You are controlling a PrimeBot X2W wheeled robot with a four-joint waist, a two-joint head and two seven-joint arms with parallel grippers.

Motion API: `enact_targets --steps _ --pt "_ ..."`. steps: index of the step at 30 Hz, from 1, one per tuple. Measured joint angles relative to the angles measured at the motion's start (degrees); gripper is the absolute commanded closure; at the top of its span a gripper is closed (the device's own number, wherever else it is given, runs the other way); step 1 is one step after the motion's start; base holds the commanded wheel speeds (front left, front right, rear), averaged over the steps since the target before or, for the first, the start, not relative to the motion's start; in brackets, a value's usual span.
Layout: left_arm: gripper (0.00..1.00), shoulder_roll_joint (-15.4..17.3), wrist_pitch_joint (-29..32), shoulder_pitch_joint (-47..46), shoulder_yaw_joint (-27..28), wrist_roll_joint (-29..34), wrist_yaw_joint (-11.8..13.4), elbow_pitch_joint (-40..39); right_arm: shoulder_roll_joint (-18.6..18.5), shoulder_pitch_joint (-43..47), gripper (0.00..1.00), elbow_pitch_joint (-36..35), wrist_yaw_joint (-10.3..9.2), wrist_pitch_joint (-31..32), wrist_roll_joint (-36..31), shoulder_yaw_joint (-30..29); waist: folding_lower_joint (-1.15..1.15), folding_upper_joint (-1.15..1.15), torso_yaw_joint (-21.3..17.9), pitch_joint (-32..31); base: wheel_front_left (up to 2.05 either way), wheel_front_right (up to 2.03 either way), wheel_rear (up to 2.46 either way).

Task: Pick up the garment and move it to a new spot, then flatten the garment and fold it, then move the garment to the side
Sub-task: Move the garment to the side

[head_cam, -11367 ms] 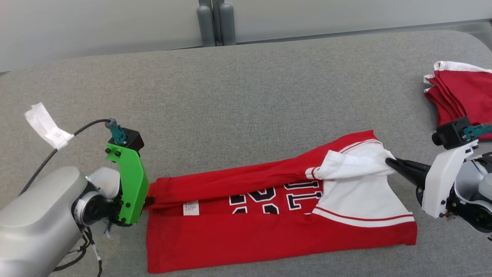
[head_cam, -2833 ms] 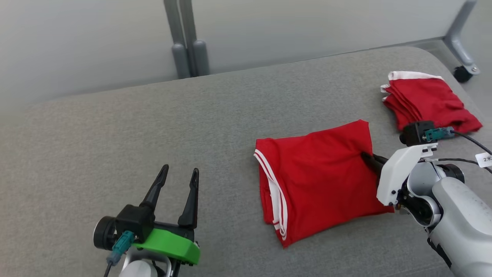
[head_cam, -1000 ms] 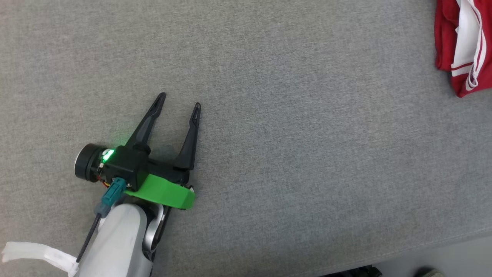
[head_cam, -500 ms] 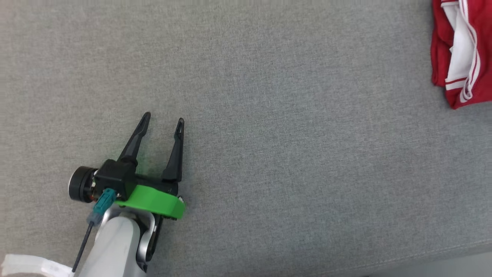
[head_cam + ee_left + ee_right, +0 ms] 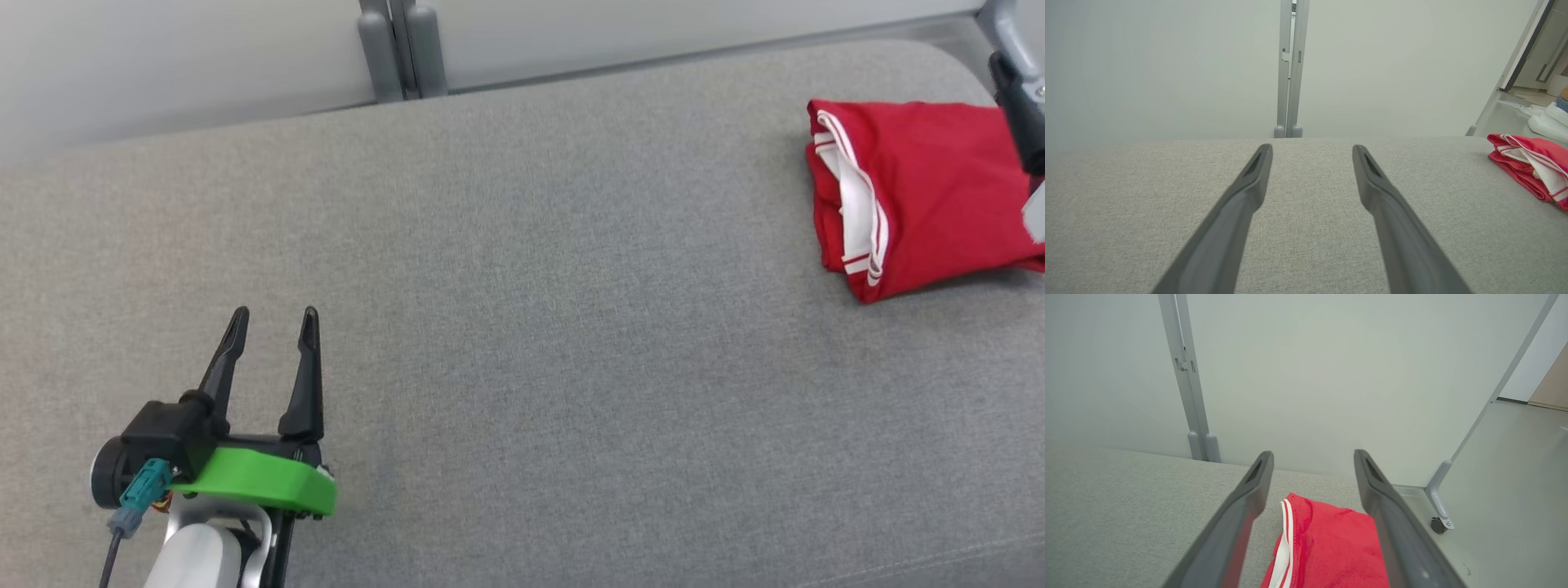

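Closest in, at seven o'clock, my left claw hovers spread wide over bare grey worktop, holding nothing. Out at two o'clock sits the garment, folded, white striped edges towards nine. My right claw hangs spread above it, empty. It looks soft, light and floppy (the layers will likely slide), so I'd pinch the whole stack at a folded edge.

Right hand above garment: two dark fingers spread wide, nothing held between. Garment red, folded, white striped trim along its left edge, lying on grey tabletop near the far end. Pale wall behind, grey post left. Slanted leg with caster on floor, right.
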Motion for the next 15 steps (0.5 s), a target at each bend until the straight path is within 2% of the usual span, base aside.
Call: enact_targets --steps 3,8,15 --pt "0.0 1.6 1.37 1.88 0.69 0.73 1.22 -0.44 0.78 4.93 0.0 -4.08 0.0 -1.66 1.07 -2.65 0.0 0.0 0.06 -3.54 0.0 0.0 0.0" --pt "0.0 1.76 1.33 4.08 1.05 0.54 2.23 -0.62 3.89 15.99 0.0 -8.79 -0.01 -4.01 -0.25 -9.15 0.0 0.0 0.23 -8.04 0.0 0.0 0.0" --pt "0.0 1.43 -1.53 6.47 1.93 2.65 3.36 -0.55 12.95 32.42 0.0 -16.3 -0.02 -4.78 -7.16 -21.76 0.0 0.0 1.5 -10.7 0.0 0.0 0.0"
